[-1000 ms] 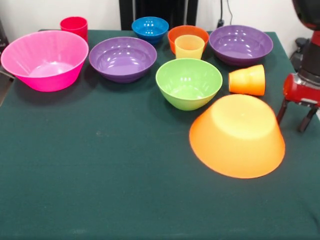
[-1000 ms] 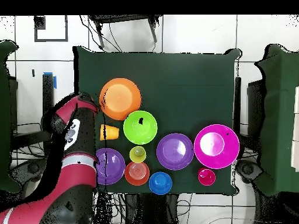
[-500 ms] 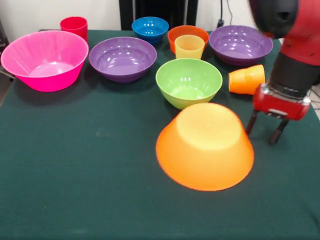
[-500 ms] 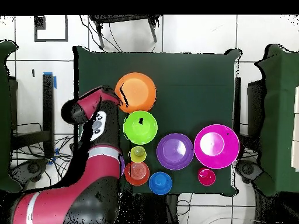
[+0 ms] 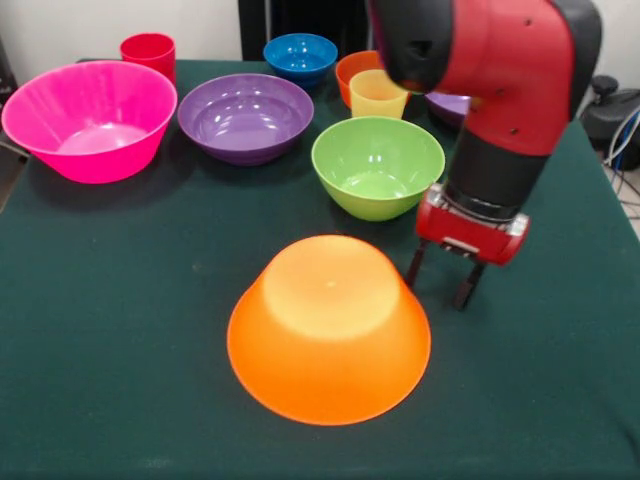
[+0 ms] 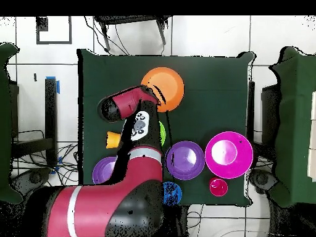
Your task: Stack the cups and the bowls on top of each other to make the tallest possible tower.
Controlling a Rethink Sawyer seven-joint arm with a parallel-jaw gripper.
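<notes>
The big orange bowl (image 5: 330, 330) lies upside down in the middle of the green table; it also shows in the overhead view (image 6: 163, 88). My gripper (image 5: 440, 280) is open and empty, low over the table just right of that bowl's rim. Behind stand the green bowl (image 5: 378, 165), a purple bowl (image 5: 245, 115), the big pink bowl (image 5: 90, 120), the red cup (image 5: 148, 50), the blue bowl (image 5: 300, 55), and the pale yellow cup (image 5: 378, 93) in front of the small orange-red bowl (image 5: 355, 65). My arm hides most of the second purple bowl (image 5: 445, 103). The orange cup (image 6: 113, 139) lies on its side, seen only from overhead.
My red and black arm (image 5: 500, 90) reaches over the back right of the table and covers things there. The table's edges (image 6: 83, 92) are close to the outer bowls.
The upside-down orange bowl has slid leftward and nearer the camera in the front view. My gripper has moved the same way, staying beside its right rim, still open.
</notes>
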